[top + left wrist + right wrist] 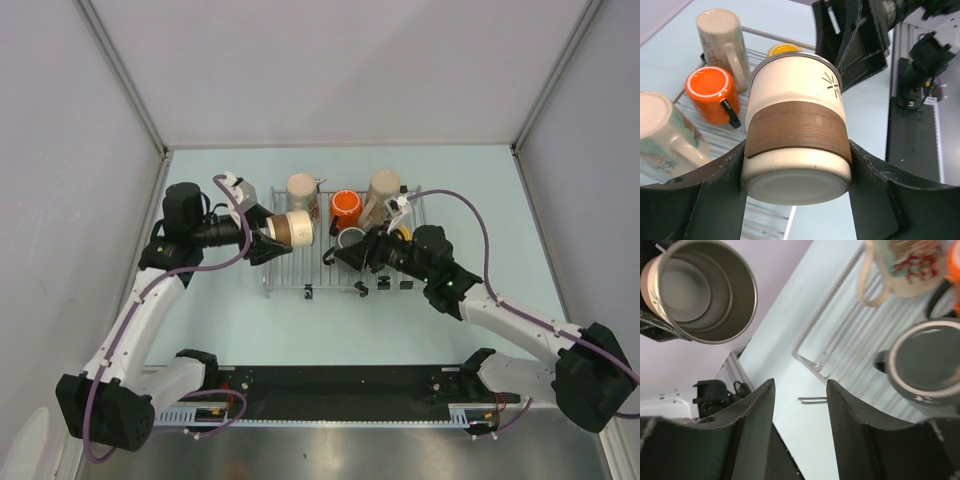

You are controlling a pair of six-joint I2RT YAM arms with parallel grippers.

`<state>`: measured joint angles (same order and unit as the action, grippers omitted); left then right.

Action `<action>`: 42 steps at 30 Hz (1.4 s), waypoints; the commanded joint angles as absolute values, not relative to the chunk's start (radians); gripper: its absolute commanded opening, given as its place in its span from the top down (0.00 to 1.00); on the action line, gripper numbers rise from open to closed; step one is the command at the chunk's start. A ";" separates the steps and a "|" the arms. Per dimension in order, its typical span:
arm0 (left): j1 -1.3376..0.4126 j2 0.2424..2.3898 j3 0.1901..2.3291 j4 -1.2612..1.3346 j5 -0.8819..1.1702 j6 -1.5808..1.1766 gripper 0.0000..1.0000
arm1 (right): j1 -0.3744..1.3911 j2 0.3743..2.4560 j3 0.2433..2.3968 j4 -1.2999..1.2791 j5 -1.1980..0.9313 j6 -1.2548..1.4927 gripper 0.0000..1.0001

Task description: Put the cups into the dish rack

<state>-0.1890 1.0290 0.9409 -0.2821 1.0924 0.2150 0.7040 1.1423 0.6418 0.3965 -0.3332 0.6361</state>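
Left gripper (796,167) clamped on cream brown-banded cup (797,115), axis sideways over dish rack (292,266) left end, mouth toward right arm, probably needs tipping mouth-down; right gripper (800,392) spread, empty, beside dark grey mug (927,365).

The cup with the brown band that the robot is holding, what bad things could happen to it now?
1. The left end effector grips the banded cup sideways, only near its base, so it might slip or tip out.
2. The open right end effector sits close to the cup's mouth; the two could bump.
3. The orange mug stands nearby on the dish rack, so setting the cup down could knock it.
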 commanded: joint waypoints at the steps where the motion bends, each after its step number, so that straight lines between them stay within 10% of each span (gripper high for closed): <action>1: -0.186 1.046 0.973 -0.350 1.008 0.334 1.00 | 0.664 0.998 0.640 0.250 -0.174 0.604 0.49; 11: -0.274 1.259 1.077 -0.564 0.648 0.517 1.00 | 0.663 0.700 0.598 0.170 -0.002 0.514 0.52; 38: -0.543 1.618 1.266 -0.821 0.109 0.598 1.00 | 0.664 0.719 0.594 0.170 -0.008 0.534 0.55; 41: -0.555 1.654 1.276 -0.824 0.091 0.598 0.88 | 0.663 0.721 0.594 0.175 -0.014 0.540 0.55; 42: -0.558 1.663 1.279 -0.822 0.087 0.594 0.63 | 0.663 0.721 0.592 0.173 -0.015 0.541 0.54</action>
